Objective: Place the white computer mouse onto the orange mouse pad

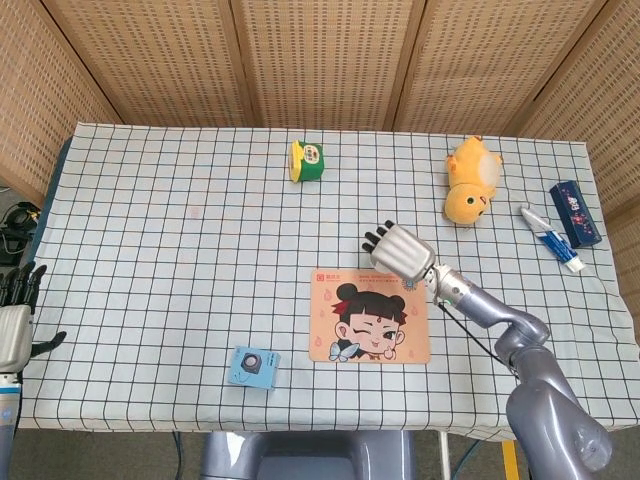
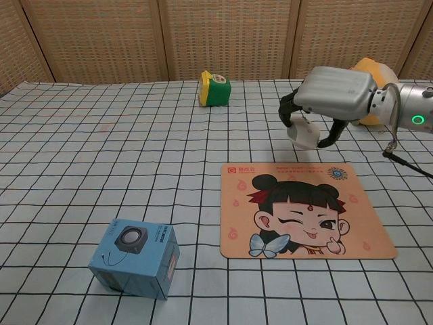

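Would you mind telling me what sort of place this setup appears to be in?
Probably an indoor robot test area: a table under a checked cloth, woven screen panels as backdrop, and unrelated props laid out, such as the orange mouse pad, a plush toy and a small blue box.

Right robot hand [image 2: 323,95] — fingers curled, raised.

Lab-like setup: checkered table [image 1: 150,200], wicker screens [image 1: 320,50].

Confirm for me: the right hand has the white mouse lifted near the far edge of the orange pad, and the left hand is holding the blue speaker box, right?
Not quite. The right hand does hold the white mouse near the orange pad's far edge, but the head view shows the left hand empty at the table's edge, apart from the blue speaker box.
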